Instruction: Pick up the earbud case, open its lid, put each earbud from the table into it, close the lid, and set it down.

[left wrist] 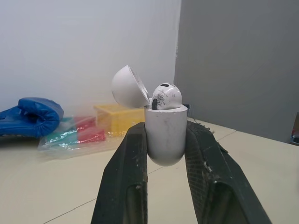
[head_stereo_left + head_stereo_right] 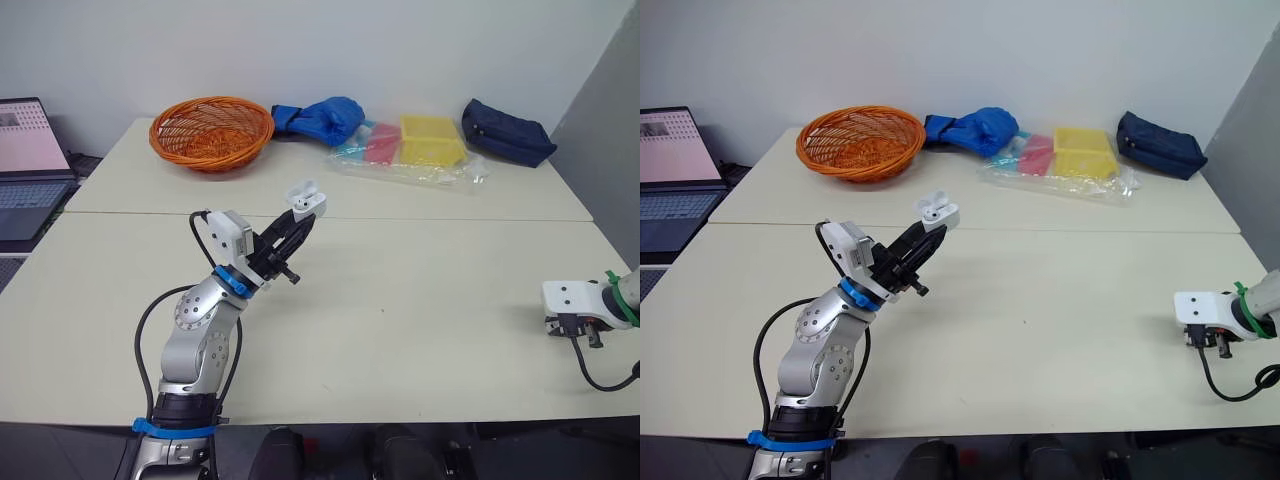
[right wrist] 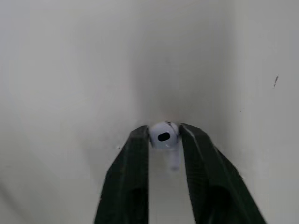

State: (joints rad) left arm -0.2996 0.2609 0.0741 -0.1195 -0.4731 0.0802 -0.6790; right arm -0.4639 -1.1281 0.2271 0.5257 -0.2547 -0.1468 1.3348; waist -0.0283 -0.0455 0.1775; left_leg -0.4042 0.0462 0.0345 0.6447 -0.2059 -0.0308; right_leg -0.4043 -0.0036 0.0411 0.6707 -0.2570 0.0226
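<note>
Since all else stands on it, the table [image 2: 420, 290] heads the list: pale, two tops butted together.

Laptop [image 2: 25, 160]: open, beside the table's left edge.

Basket [image 2: 210, 130]: orange wicker, at the far left of the table.

Boxing glove [image 2: 320, 118] in blue, plastic bag [image 2: 410, 150] of yellow and red items, dark pouch [image 2: 507, 130]: ranged along the far edge, well apart from the work.

Left gripper [image 2: 303, 220]: raised over the table's middle-left. Its jaws are closed on the lower body of the case [image 2: 306, 200], which leaves the mouth and lid [image 1: 128, 86] free.

Right gripper [image 3: 164, 131]: low, near the table's right edge. Its jaws are closed on the head of the second earbud [image 3: 163, 136], with the stem left clear, likely so it can enter stem first.

Case: white, held upright off the table, lid tipped back, mouth up to receive.

First earbud [image 1: 166, 95]: seated in the case.

Second earbud: in the right jaws, well apart from the case. Whether it has left the table cannot be told.

Judged stage: one earbud in and one to carry across, then the lid to shut and the case to set down.
</note>
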